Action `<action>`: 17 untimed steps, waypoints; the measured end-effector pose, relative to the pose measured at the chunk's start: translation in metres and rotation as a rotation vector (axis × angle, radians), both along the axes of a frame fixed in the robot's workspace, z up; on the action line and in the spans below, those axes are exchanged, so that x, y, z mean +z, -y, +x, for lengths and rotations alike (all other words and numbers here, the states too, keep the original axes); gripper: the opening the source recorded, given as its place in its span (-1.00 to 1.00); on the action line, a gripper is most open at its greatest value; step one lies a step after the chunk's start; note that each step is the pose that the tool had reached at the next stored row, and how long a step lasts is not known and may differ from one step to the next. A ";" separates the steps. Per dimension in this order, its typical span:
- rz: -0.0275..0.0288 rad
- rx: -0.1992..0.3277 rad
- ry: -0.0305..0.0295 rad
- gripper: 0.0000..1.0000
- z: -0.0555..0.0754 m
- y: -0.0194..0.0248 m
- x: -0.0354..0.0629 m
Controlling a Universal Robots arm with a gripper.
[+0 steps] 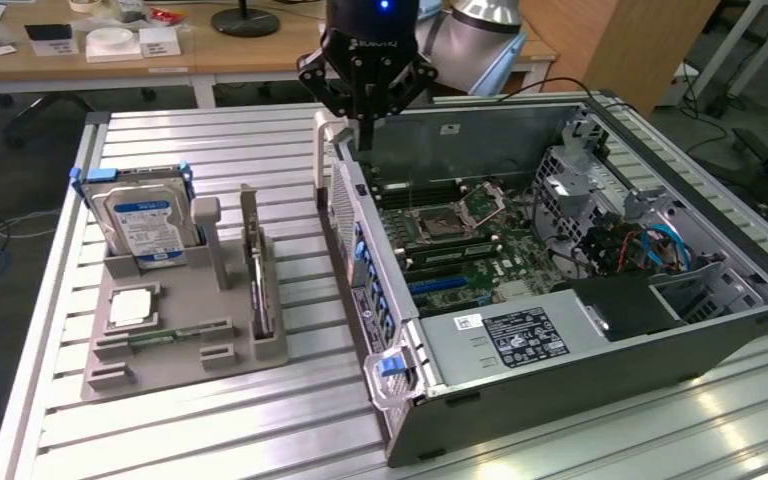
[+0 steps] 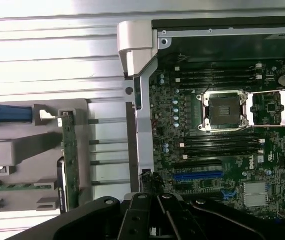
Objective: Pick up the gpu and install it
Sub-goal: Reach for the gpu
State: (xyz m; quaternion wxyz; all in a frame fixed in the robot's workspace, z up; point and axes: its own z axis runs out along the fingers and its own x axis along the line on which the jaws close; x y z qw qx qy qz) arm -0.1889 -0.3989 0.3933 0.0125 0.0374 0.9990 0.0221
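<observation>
Gpu (image 1: 261,290) stood on edge in the grey holder (image 1: 177,305), well apart from the tool (image 1: 364,138), its top edge free to grasp. The tool hung clenched, empty, above the case (image 1: 518,400).

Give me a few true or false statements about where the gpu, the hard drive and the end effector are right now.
1. The end effector is holding the gpu. False: the gpu stands on edge in the grey holder.
2. The end effector hangs over the edge of the computer case. True.
3. The hard drive stands upright in the grey holder. True.
4. The computer case is closed. False: it is open, and the motherboard shows.
</observation>
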 end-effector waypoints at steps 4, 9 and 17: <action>0.0000 0.000 -0.0001 -0.79 -0.007 0.0000 0.0000; 0.0000 0.000 0.0000 -0.79 -0.015 0.0000 0.0000; -0.0001 0.000 0.0000 -0.79 -0.029 0.0000 -0.0001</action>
